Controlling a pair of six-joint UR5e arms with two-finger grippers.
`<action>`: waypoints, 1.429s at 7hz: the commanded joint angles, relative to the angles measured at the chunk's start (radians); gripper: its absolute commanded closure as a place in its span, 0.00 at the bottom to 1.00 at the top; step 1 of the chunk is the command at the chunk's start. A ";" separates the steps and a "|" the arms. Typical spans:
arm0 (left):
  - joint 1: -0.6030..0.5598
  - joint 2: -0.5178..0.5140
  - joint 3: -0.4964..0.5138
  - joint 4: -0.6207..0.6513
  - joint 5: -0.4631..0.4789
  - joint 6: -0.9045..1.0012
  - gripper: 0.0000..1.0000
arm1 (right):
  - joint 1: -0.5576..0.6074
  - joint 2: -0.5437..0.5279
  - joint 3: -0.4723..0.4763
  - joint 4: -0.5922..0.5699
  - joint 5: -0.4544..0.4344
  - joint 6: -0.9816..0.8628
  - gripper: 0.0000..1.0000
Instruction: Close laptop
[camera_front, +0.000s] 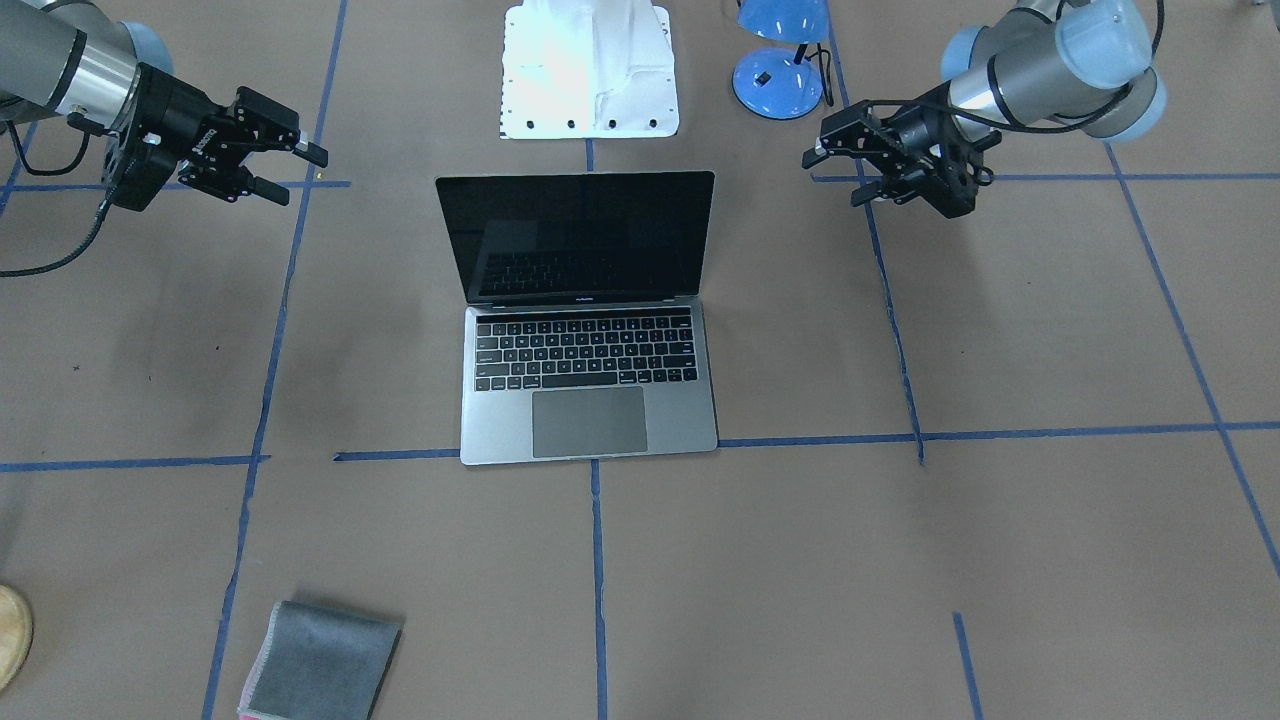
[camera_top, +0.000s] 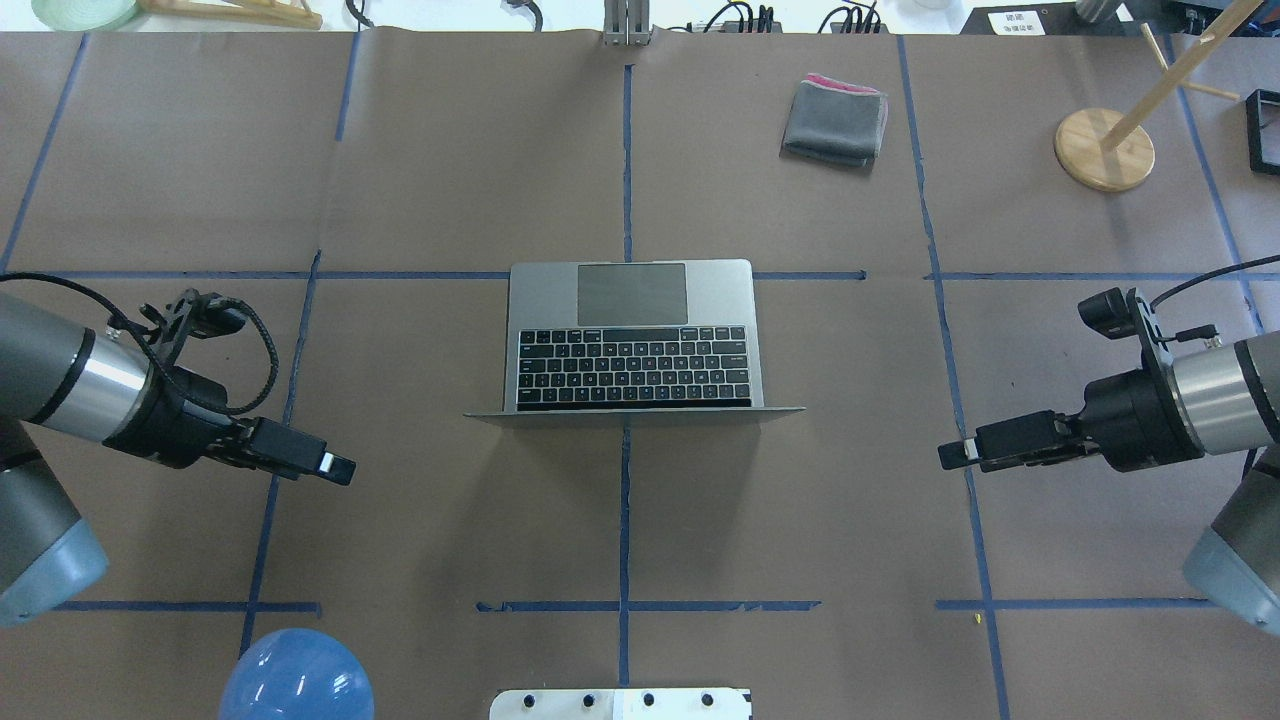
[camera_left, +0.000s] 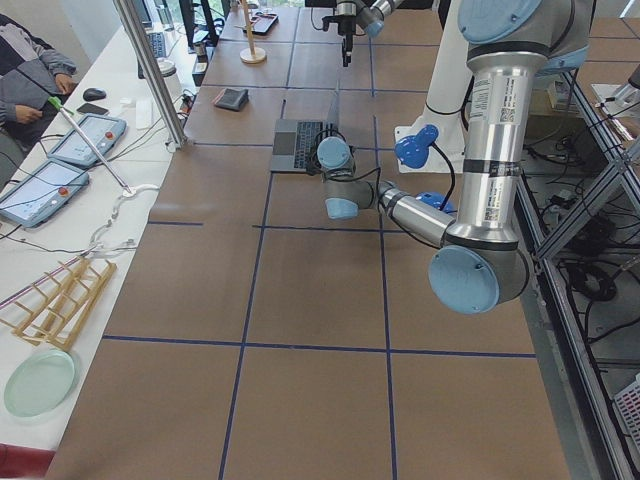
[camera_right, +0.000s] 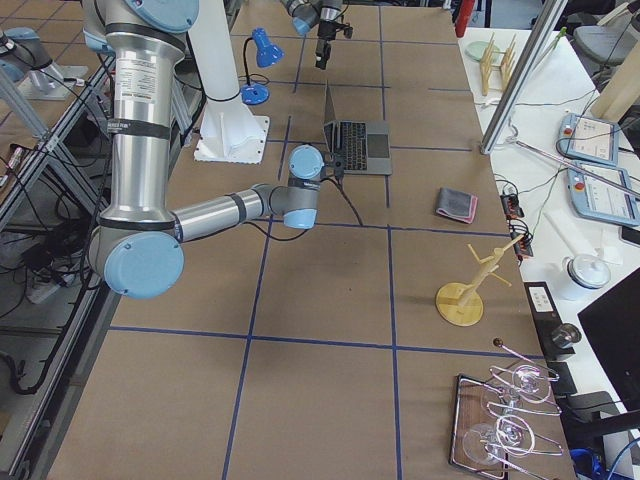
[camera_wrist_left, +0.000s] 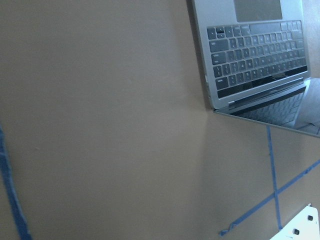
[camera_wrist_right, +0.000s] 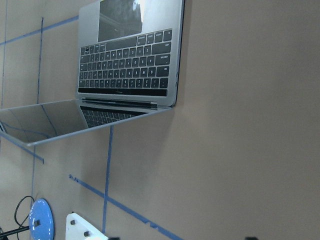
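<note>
Laptop (camera_front: 588, 390) is sitting open mid-table (camera_front: 1000, 330) w/ its base flat on the brown paper. The lid is standing up and leaning back a bit toward the robot's side. Screen is showing dark, w/ keyboard & trackpad facing the far (operator) edge. The front edge is lying right along a blue tape line (camera_front: 820, 440).

L gripper (camera_front: 836, 177) is hovering above the table off the laptop's one side, about level w/ the lid and well apart from it. Its fingers are spread wide and holding nothing. R gripper (camera_front: 300, 174) is hanging off the opposite side, also well apart from the laptop. Its fingers are likewise parted w/ nothing between them. Both are pointing inward toward the laptop, which is sitting between them.

Both wrist cams are looking down at paper, w/ the laptop showing at a corner of each view.

Folded grey cloth (camera_front: 320, 665) is lying near the far edge, well away from the laptop. Blue lamp (camera_front: 780, 60) is standing by the white robot base (camera_front: 590, 70), behind the lid. Wood stand (camera_top: 1105, 150) is sitting toward the far corner on the R side.
</note>
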 joint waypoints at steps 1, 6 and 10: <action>0.104 -0.056 -0.021 -0.017 0.083 -0.112 0.00 | -0.093 -0.055 0.065 0.013 -0.068 0.036 0.19; 0.216 -0.106 -0.021 -0.016 0.221 -0.155 0.26 | -0.377 -0.034 0.140 0.013 -0.481 0.041 0.49; 0.219 -0.125 -0.051 -0.017 0.386 -0.155 1.00 | -0.380 0.035 0.136 -0.001 -0.619 0.039 0.98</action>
